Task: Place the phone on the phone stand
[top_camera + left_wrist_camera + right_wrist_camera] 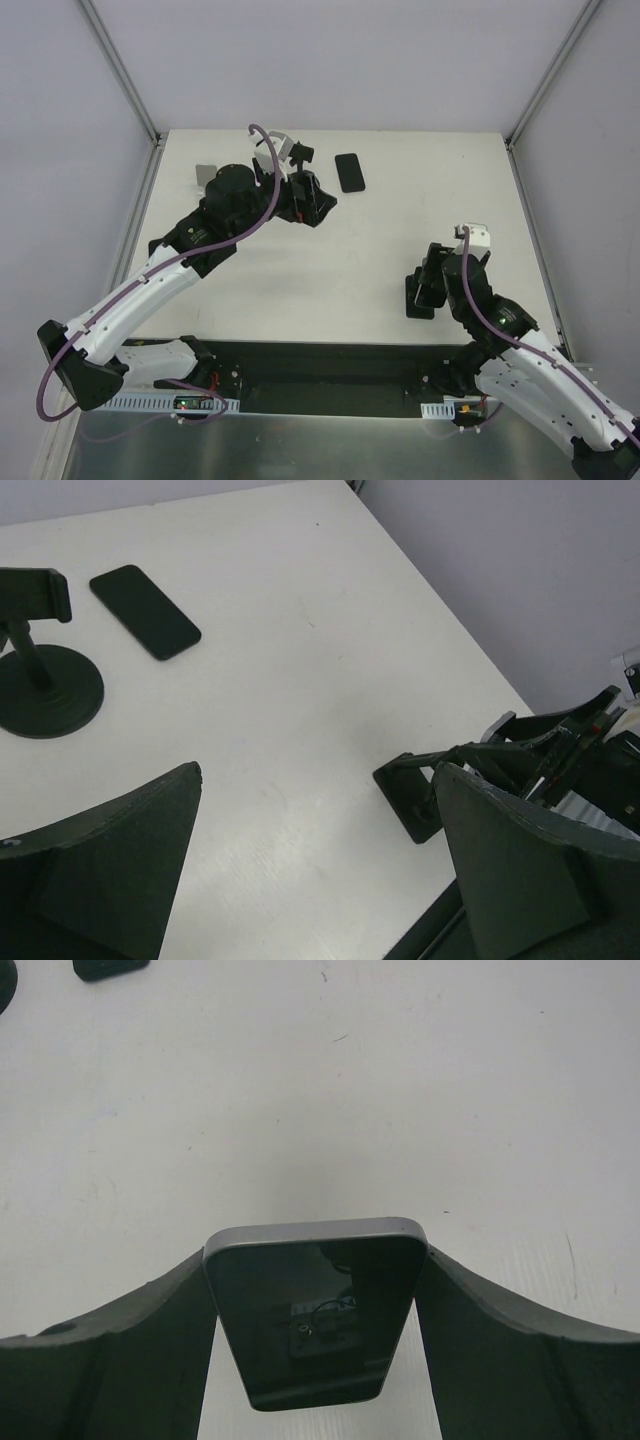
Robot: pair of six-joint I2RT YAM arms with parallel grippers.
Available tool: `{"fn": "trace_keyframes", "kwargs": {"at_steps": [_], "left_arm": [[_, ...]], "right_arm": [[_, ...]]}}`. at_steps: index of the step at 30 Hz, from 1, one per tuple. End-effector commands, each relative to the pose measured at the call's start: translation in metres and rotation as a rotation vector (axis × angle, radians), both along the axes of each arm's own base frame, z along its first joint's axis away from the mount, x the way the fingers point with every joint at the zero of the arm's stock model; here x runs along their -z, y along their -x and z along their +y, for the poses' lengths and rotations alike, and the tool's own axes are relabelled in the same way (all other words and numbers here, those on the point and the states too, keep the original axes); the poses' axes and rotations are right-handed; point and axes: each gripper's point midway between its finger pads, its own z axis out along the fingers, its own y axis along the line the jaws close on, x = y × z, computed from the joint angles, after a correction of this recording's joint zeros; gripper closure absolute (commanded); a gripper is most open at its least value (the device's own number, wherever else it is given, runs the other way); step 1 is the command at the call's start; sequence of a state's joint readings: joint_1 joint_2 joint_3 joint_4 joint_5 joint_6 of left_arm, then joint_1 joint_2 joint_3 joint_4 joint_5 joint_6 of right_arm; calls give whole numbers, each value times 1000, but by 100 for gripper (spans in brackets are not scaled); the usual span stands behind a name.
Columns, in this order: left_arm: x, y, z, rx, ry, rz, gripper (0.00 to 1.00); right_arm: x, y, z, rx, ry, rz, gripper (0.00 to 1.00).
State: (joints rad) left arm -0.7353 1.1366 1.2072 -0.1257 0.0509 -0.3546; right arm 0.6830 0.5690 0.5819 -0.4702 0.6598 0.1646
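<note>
The phone (pixel 315 1310), dark glass with a silver rim, stands on edge between the fingers of my right gripper (pixel 315 1252), which is shut on its two long sides. In the top view it is a black slab (pixel 418 298) at the right gripper (pixel 425 290), low over the table's near right. The phone stand (pixel 45 685), with a black round base, a pole and a clamp, stands at the far left; only its clamp (pixel 300 152) shows from above. My left gripper (pixel 318 770) hangs open beside it (pixel 315 203), holding nothing.
A second dark phone-like slab (pixel 349 171) lies flat right of the stand, also seen in the left wrist view (pixel 145 610). A small silver-white stand (pixel 205 175) sits at the far left. Grey walls and metal rails (pixel 135 225) border the white table.
</note>
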Motion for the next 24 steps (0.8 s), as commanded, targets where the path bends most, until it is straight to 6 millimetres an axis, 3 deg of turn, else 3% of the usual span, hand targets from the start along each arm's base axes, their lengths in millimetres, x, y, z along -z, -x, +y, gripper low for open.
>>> {"fn": "trace_keyframes", "kwargs": {"at_steps": [1, 7, 24], "left_arm": [[-6, -3, 11, -4, -34, -121, 1], [14, -1, 14, -2, -59, -117, 1], [12, 5, 18, -4, -38, -117, 1]], "right_arm": [[-22, -18, 20, -67, -64, -118, 100], [-15, -22, 25, -100, -37, -129, 100], [-29, -25, 21, -102, 45, -159, 100]]}}
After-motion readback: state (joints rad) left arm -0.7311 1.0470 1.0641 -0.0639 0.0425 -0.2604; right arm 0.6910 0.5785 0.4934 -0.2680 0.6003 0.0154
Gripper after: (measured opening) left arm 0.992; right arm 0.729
